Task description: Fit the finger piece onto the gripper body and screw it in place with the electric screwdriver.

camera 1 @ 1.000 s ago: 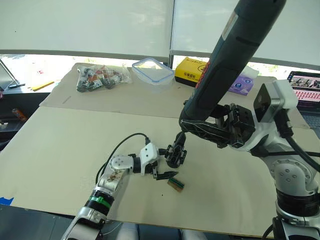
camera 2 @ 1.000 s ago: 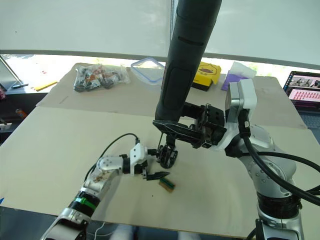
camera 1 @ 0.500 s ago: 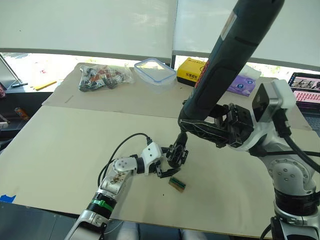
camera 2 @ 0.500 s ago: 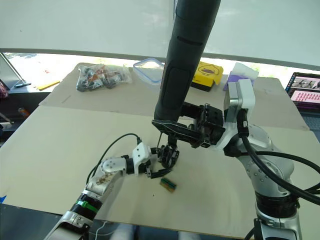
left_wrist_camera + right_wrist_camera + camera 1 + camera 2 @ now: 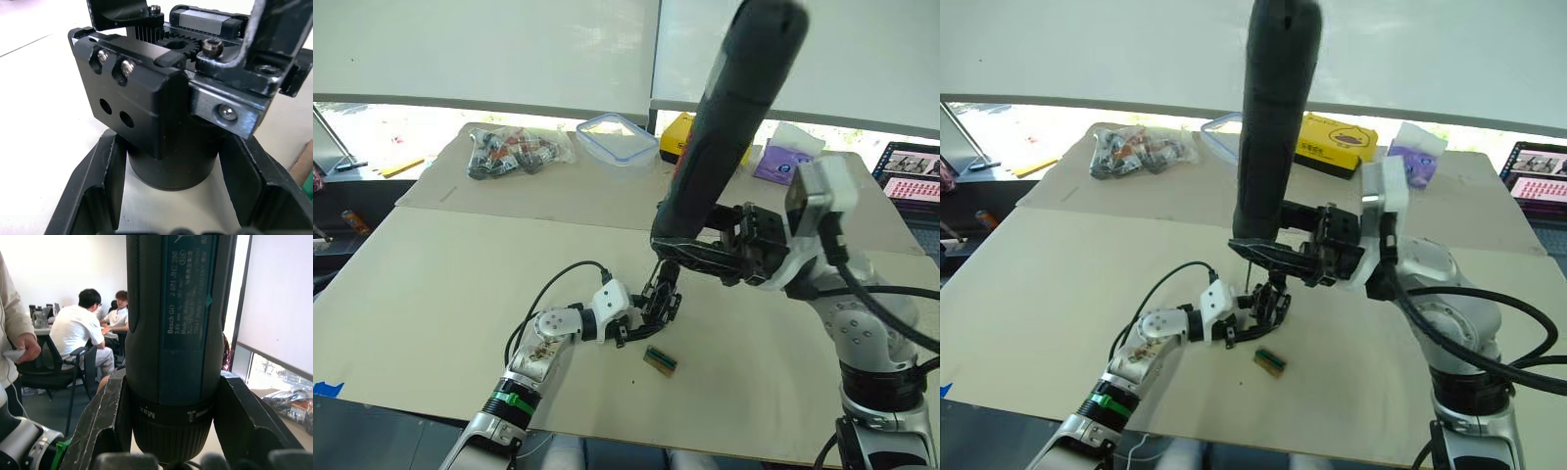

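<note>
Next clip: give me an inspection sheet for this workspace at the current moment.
Surface: tan board-covered table.
Job's things: gripper body upright on table; electric screwdriver near-vertical above it; finger piece not identifiable.
Clutter: green-and-brown block, bag of parts, clear container, yellow box, purple pack.
Grippers: left gripper around gripper body's base; right gripper shut on screwdriver.
Cables: black cable at left arm.
Surroundings: laptop; seated people.
</note>
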Robot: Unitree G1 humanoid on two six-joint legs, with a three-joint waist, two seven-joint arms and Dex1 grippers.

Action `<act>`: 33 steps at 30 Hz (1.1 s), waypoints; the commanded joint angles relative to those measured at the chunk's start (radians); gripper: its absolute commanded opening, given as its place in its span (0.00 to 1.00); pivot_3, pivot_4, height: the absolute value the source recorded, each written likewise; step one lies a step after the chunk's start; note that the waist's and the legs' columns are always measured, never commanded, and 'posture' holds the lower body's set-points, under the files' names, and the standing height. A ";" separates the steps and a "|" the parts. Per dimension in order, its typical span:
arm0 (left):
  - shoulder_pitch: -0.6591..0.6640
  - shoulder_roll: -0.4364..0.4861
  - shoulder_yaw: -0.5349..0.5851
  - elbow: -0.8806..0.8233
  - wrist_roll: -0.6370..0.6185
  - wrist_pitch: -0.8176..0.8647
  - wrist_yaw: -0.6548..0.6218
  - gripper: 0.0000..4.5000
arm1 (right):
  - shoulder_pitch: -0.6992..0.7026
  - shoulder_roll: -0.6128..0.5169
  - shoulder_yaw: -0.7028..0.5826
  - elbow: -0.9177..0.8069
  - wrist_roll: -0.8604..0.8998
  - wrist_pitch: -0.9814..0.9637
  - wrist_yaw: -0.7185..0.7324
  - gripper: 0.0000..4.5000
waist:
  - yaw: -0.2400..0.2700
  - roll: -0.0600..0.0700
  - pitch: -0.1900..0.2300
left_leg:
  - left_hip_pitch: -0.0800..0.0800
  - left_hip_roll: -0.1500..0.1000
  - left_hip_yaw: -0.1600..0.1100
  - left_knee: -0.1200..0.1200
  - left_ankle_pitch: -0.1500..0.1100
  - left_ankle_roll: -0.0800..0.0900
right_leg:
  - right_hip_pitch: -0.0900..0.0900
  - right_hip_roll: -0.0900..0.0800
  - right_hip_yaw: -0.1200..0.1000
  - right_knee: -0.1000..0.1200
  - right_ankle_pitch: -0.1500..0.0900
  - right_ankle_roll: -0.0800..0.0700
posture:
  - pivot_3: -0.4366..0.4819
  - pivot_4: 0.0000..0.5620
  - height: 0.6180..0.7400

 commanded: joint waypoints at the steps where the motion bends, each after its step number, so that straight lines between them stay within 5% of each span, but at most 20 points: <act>1: 0.021 -0.003 -0.041 0.010 0.015 0.026 -0.008 0.50 | -0.034 0.011 -0.005 -0.017 -0.022 -0.041 0.013 0.42 | 0.000 0.000 0.000 | 0.000 0.000 0.000 0.000 0.000 0.000 | 0.000 0.000 0.000 0.000 0.000 0.000 | 0.48 0.27 1.00; 33: 0.036 0.006 -0.047 -0.001 0.011 0.051 -0.017 0.50 | 0.017 0.039 0.042 0.009 -0.182 -0.060 0.081 0.42 | -0.001 0.000 0.000 | 0.000 0.000 0.000 0.000 0.000 0.000 | 0.000 0.000 0.000 0.000 0.000 0.000 | 0.48 0.27 1.00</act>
